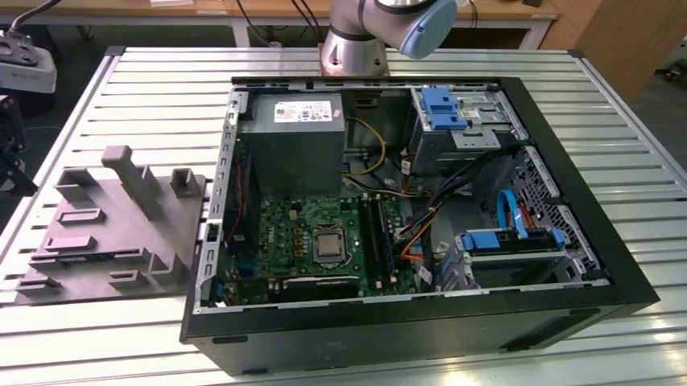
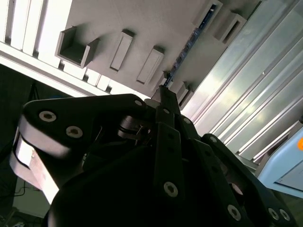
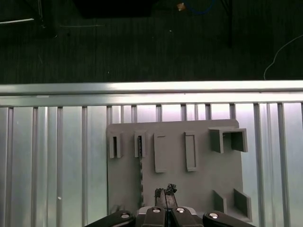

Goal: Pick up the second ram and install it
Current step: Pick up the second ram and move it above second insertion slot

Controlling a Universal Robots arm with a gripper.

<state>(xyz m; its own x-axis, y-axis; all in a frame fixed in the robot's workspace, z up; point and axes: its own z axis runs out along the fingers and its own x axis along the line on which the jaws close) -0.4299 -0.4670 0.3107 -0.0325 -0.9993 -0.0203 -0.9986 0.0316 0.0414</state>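
- Clearly, the second ram (image 3: 140, 168) is a thin, long, greenish strip that stands on its edge in the grey tray (image 3: 203, 184).
- One end of the strip sits in a small raised pocket of the tray, and the rest runs straight along the tray floor toward the gripper.
- In the second wrist view the same strip (image 2: 188, 45) appears as a dark narrow line with small parts on its face, crossing the tray (image 2: 142, 19) at a slant.
- The gripper (image 3: 165, 193) hangs over the tray just beside the strip, not on it; its fingertips are pressed together and nothing is between them.
- In the second wrist view the gripper (image 2: 165, 92) points at the near end of the strip, and its black links cover much of the foreground.
- Beside the strip stand a second small pocket, two long rectangular frames and a bigger open box, all moulded from the tray.
- The tray (image 1: 118, 233) lies on the ribbed metal table (image 1: 161, 96), at the exterior view's left of the open computer case (image 1: 429, 330).
- Inside the case lie the green motherboard (image 1: 306, 221) with the black slot rails (image 1: 376, 233), and the grey power supply (image 1: 290, 137) is beyond it.
- The arm (image 1: 365, 32) rises behind the case.
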